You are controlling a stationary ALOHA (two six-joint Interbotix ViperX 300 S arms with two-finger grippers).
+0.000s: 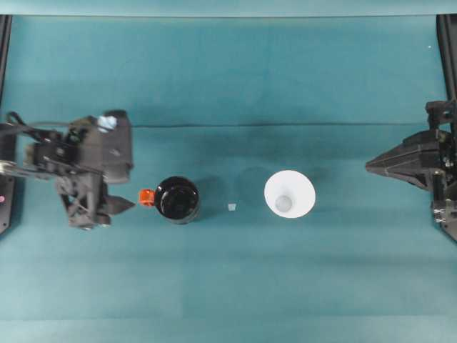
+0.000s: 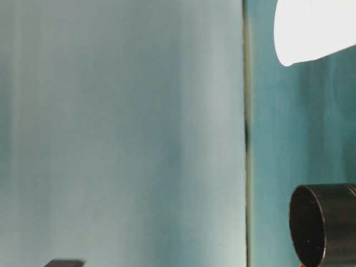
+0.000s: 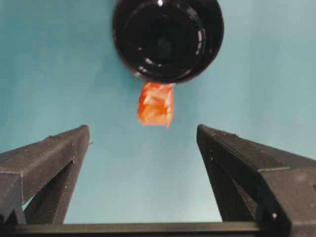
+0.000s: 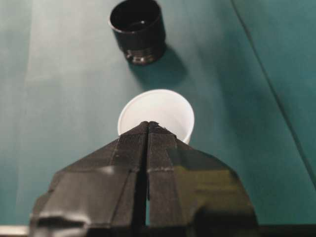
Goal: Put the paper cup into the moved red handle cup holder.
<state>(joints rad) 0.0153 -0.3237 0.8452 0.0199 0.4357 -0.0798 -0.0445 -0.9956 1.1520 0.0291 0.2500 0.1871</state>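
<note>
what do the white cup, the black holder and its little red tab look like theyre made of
Paper cup: looks like matte white paper, thin-walled, no shine. Red handle cup holder: glossy black, probably hard plastic; bright glints ring its inside in the left wrist view, with ridges near its base in the right wrist view. Its handle tab: translucent orange-red, likely plastic or tape; too blurred to settle.

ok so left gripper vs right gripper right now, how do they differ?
The left gripper is open, jaws spread wide; the right gripper is shut, fingers pressed together. The left one sits close to the black cup holder, lined up with its red handle; the right one sits at the table's far right edge, well back from the paper cup. Shared: both are black, hold nothing, and point inward toward the two cups.
</note>
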